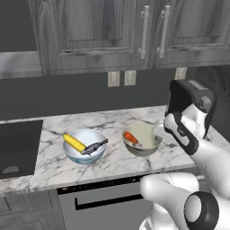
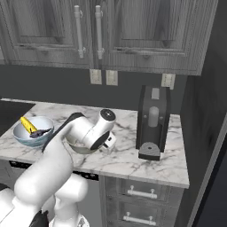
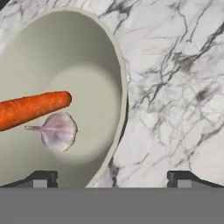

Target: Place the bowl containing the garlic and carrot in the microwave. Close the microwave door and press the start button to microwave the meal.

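Note:
The pale greenish-beige bowl (image 3: 83, 57) stands on the marble counter (image 3: 175, 87), right of centre in the left base view (image 1: 143, 143). Inside it lie the orange carrot (image 3: 33, 108) and the small pale garlic (image 3: 59, 131). My gripper (image 3: 113, 179) hovers open just above the bowl's right rim. One fingertip (image 3: 41, 178) is over the bowl's inside, the other (image 3: 183, 178) over the bare counter outside it. In the right base view my arm hides most of the bowl (image 2: 79, 147). The microwave and its door are out of view.
A light blue-white bowl (image 1: 84, 146) with a yellow corn cob and a dark item sits left of the task bowl. A black coffee machine (image 2: 153, 124) stands to its right. Grey cabinets (image 1: 103, 31) hang above; a dark cooktop (image 1: 18, 148) lies far left.

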Robot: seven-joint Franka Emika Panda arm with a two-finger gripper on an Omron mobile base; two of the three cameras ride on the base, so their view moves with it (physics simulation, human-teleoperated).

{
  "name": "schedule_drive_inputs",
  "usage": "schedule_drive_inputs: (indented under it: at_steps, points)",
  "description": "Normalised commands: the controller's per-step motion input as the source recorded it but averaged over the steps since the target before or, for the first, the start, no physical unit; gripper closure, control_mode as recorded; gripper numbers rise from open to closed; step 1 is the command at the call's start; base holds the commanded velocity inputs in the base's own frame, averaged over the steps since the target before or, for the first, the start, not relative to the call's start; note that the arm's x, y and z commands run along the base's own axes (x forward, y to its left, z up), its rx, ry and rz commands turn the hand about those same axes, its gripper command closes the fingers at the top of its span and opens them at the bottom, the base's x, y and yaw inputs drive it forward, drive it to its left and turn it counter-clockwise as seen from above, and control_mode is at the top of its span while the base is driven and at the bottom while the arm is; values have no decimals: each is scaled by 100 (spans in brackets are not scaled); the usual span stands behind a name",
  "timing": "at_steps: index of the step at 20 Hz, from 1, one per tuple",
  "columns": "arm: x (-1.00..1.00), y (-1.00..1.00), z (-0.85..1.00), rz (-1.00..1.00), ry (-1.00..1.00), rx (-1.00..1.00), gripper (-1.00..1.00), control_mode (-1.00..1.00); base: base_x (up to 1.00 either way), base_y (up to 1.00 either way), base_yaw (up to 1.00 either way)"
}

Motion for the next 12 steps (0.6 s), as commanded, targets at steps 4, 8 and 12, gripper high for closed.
schedule_drive_inputs:
  at_steps: [4,8,12]
  points:
    - [29,0,-34,0,6,0,-100,-100,0,0,0]
    - [21,0,-32,0,0,0,-100,-100,0,0,0]
    - [18,0,-31,-1,0,0,100,-100,0,0,0]
